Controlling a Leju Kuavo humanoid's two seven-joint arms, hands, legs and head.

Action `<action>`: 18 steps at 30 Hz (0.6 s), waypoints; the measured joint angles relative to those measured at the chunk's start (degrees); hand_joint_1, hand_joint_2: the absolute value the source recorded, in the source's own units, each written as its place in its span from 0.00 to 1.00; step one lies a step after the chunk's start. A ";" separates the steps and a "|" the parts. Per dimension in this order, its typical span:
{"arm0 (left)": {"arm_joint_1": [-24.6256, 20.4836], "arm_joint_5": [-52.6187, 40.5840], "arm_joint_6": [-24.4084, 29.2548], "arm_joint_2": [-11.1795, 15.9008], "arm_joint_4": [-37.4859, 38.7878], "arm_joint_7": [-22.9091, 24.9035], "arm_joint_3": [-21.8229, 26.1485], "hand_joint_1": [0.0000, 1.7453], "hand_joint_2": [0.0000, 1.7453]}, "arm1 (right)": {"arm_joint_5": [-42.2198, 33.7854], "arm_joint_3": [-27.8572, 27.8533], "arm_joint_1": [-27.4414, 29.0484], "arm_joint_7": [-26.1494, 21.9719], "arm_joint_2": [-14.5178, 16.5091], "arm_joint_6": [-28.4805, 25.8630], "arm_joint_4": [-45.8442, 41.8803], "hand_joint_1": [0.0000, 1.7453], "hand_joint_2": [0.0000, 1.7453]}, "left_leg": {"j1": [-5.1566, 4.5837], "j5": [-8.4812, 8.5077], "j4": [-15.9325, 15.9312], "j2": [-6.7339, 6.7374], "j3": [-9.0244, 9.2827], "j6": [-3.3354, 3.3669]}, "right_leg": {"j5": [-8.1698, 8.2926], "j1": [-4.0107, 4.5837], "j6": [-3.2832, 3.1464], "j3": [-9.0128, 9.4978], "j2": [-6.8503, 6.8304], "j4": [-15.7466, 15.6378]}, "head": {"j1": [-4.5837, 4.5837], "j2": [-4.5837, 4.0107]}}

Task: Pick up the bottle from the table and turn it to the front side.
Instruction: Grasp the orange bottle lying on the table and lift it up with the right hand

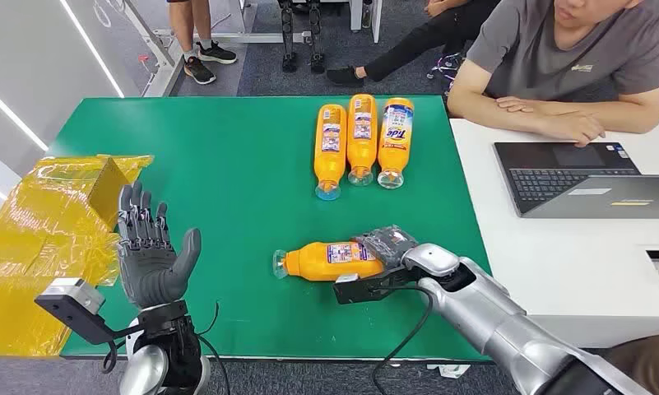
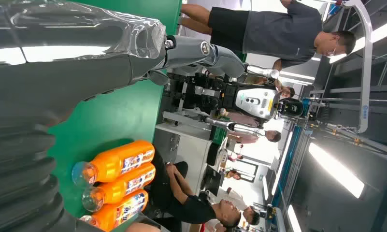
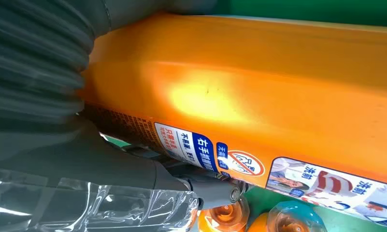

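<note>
Bottle (image 1: 330, 260) — apparently in right hand (image 1: 385, 247)

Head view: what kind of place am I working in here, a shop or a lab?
Most likely a robotics lab or test room: a person sits at a laptop beside the green table, and another robot stands behind.

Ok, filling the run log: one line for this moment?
right hand grips lying bottle | left hand raised, open | three bottles beyond
</note>
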 joint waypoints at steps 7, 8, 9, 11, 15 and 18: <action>0.67 -0.51 0.09 -0.08 -0.15 -0.02 0.00 0.00 1.00 | 0.24 -1.57 1.81 -2.51 0.17 -3.95 -1.21 1.00 1.00 | 0.00 0.00 -0.01 -0.01 -0.03 0.00 | 0.00 0.00 0.00 -0.01 -0.02 0.00 | 0.00 0.00; 0.76 -0.55 0.09 -0.09 -0.22 -0.02 0.00 0.00 1.00 | 0.19 -1.82 2.09 -2.70 0.20 -4.25 -1.38 1.00 1.00 | 0.00 0.00 -0.01 -0.01 -0.04 0.00 | 0.00 0.00 0.00 -0.01 -0.02 0.00 | 0.00 0.00; 0.80 -0.58 0.10 -0.09 -0.28 -0.02 0.00 0.00 1.00 | 0.17 -2.03 2.30 -2.76 0.22 -4.41 -1.53 1.00 1.00 | 0.00 0.00 -0.01 -0.02 -0.04 0.00 | 0.00 0.00 0.00 -0.01 -0.02 0.00 | 0.00 0.00; 0.89 -0.69 0.11 -0.09 -0.40 -0.04 0.01 0.00 1.00 | -0.22 -2.54 2.74 -3.19 0.29 -4.99 -1.83 1.00 1.00 | 0.00 0.00 -0.01 -0.02 -0.05 0.00 | 0.00 0.00 0.00 -0.01 -0.02 0.01 | 0.00 0.00; 1.84 -1.15 0.59 -0.17 -1.18 -0.68 0.02 0.00 1.00 | -3.25 -5.30 5.37 -6.40 1.57 -11.14 -3.69 1.00 1.00 | 0.00 0.00 -0.01 -0.02 -0.11 0.00 | 0.00 0.01 0.00 -0.07 -0.02 0.03 | 0.00 0.00; 2.93 -1.36 1.10 -0.29 -2.22 -1.31 0.03 0.00 1.00 | -7.50 -9.50 8.78 -9.68 3.92 -19.46 -7.46 1.00 1.00 | 0.01 0.00 -0.03 -0.03 -0.16 -0.01 | -0.03 0.01 -0.01 -0.14 -0.03 0.04 | -0.01 0.00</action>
